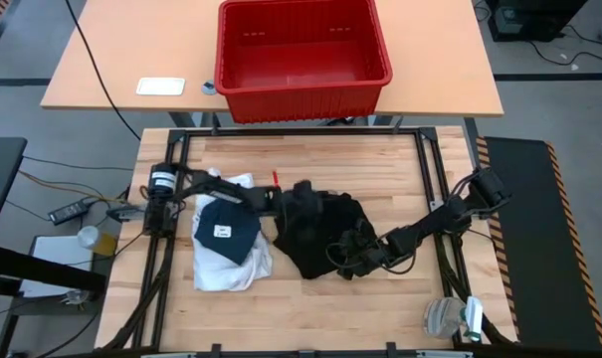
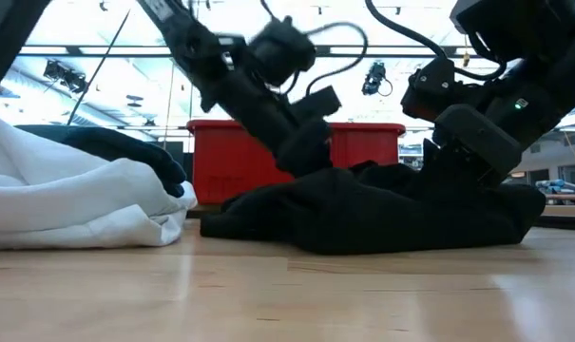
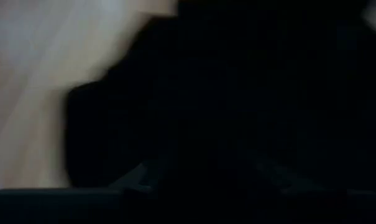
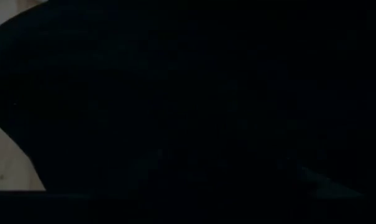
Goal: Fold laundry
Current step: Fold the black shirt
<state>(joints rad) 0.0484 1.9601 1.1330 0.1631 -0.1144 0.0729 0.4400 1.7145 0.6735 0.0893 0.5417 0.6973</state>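
Both grippers down in the black garment at centre frame, with a white shirt pile at centre left.

Nearest in the overhead view, the right gripper is buried in the lower right edge of the black garment, and the left gripper sits on its upper left edge; both claws are part open, dark fingers against dark fabric. The risk, as I judge it: a claw pinching several layers at once would drag the heap into a bunch instead of a fold, or sweep it left into the white shirt with the dark blue piece on top. Count: two arms, one black garment, one white shirt, one dark blue piece, and farthest, one red crate at top centre.
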